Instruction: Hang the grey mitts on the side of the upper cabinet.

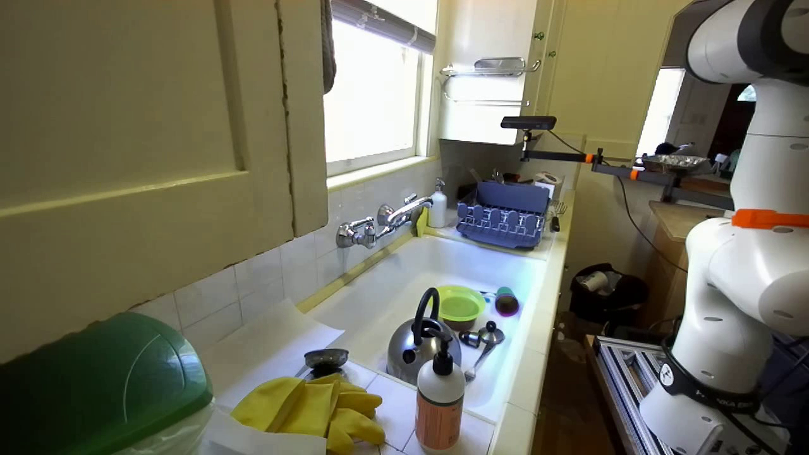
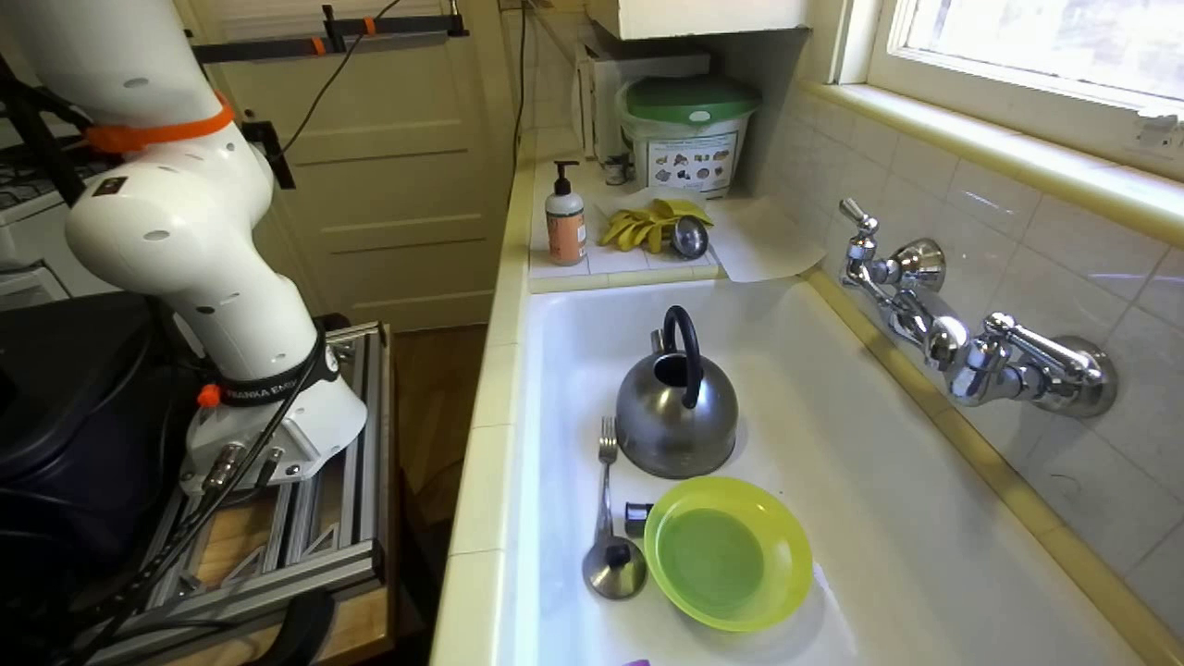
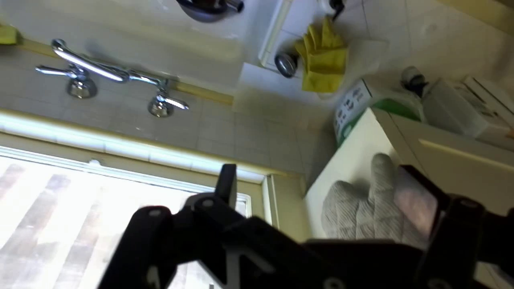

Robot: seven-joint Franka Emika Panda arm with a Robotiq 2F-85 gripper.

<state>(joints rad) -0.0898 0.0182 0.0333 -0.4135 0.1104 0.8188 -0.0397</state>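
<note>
Nearest the lens in the wrist view stood the black gripper (image 3: 321, 176), its two fingers (image 3: 227, 184) spread wide apart. Past them the grey mitts (image 3: 363, 214) hung against the pale side of the upper cabinet (image 3: 353, 160), well above the counter (image 2: 601, 267), with their rounded lobes pointing down; one finger overlapped them in that picture, and whether it touched them could not be told. What they hung from was hidden behind the gripper. In an exterior view a narrow dark strip of the grey mitts (image 1: 328, 54) showed beside the window (image 1: 373, 95). Below the cabinet, a bin (image 2: 692, 157) with a green lid (image 2: 689, 100) stood back from the counter edge above the sink (image 2: 879, 481). Yellow gloves (image 2: 647, 225) lay nearer that edge, and a pump bottle (image 2: 566, 222) stood close to the counter's front corner. White paper (image 2: 763, 245) jutted over the edge at the corner by the tiled wall (image 2: 837, 162). At the counter's opposite end, beyond the sink, sat a dish rack (image 1: 502, 218).
</note>
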